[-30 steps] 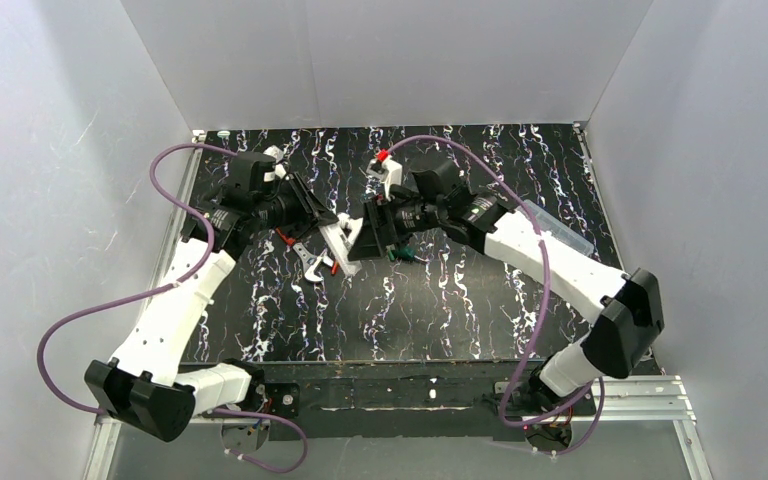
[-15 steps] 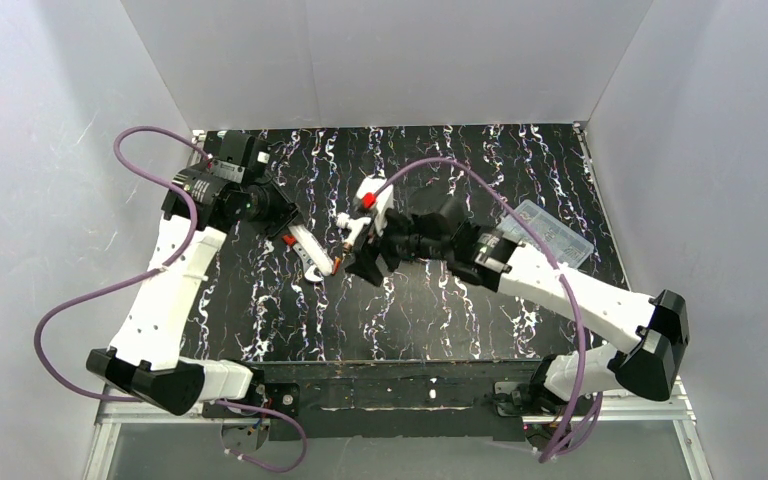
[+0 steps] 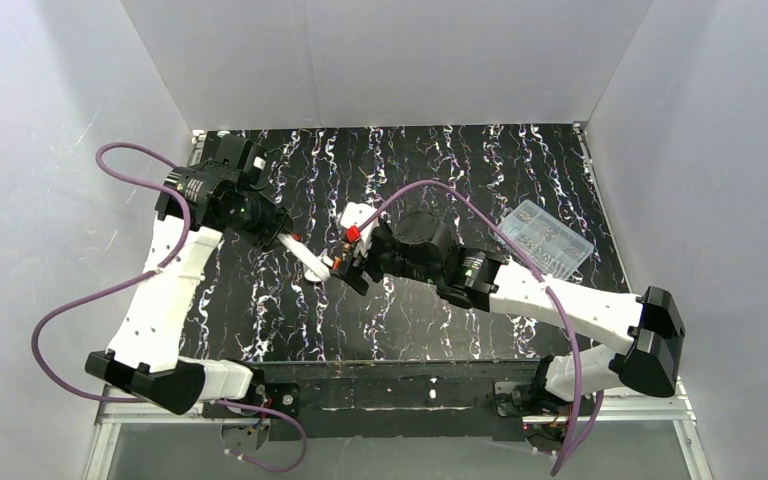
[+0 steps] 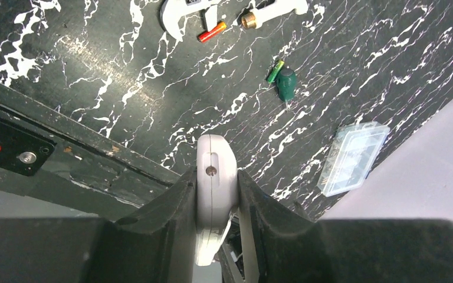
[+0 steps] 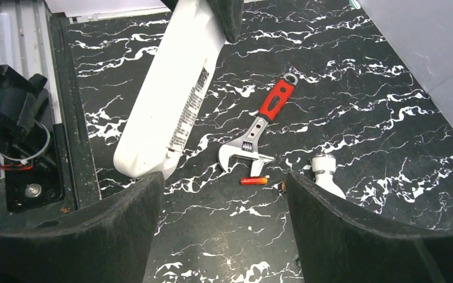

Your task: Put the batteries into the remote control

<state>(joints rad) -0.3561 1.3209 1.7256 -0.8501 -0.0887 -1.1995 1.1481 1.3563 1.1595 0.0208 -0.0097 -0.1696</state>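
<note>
The remote control [image 5: 174, 100], a slim white bar with a printed label on its back, hangs slanted above the table. My left gripper [image 4: 215, 177] is shut on one end of it [image 4: 215, 171]. In the top view the remote control [image 3: 307, 262] reaches from the left gripper [image 3: 275, 230] toward my right gripper [image 3: 345, 268]. One red-orange battery [image 5: 253, 180] lies on the black marbled table beside the wrench's jaw, also seen in the left wrist view as the battery [image 4: 212, 32]. My right gripper [image 5: 223, 184] is open above the table, nothing between its fingers, the battery just beyond them.
A red-handled adjustable wrench [image 5: 259, 130] lies past the battery. A white piece with a brass end [image 4: 271, 10] sits to its right. A small green screwdriver [image 4: 284, 79] lies nearby. A clear plastic box [image 3: 545, 235] stands at the right. The table's near edge rail [image 5: 74, 147] runs left of the remote.
My left arm has drawn back to the left, lifting the remote with it. The right arm has swung left and nearer, and its jaws have spread wider.
</note>
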